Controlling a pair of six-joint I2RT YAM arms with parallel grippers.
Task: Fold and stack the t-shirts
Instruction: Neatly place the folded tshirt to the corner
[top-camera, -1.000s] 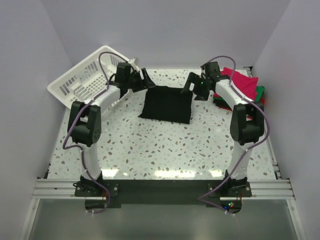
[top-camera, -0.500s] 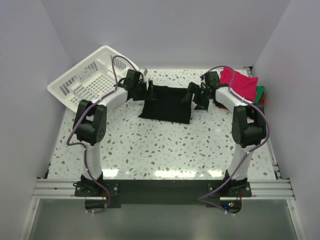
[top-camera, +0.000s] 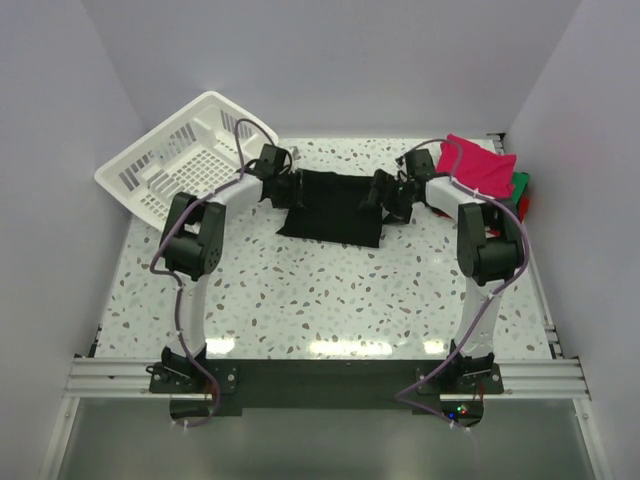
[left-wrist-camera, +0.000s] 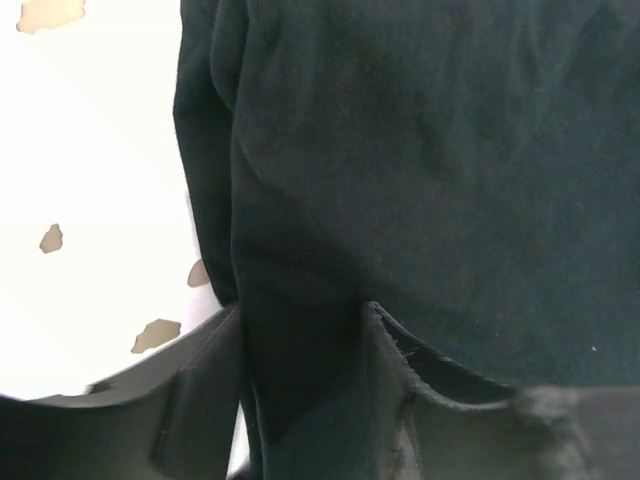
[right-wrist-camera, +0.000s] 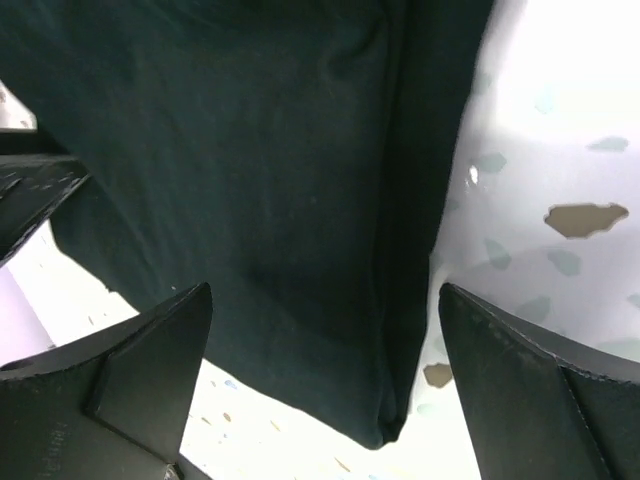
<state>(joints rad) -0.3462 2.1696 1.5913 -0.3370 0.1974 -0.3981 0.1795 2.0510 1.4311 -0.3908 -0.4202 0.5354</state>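
Both arms have closed in on the limp, light black t-shirt (top-camera: 335, 205) at the far middle of the table (top-camera: 330, 290): we'd take its side edges, left gripper (left-wrist-camera: 300, 400) half-shut around cloth, hold unsure, right gripper (right-wrist-camera: 320, 380) wide.

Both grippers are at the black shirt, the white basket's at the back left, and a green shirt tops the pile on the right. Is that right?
Not quite. The top external view shows a pink shirt on top there; a green shirt only peeks out beneath it. The rest is correct.
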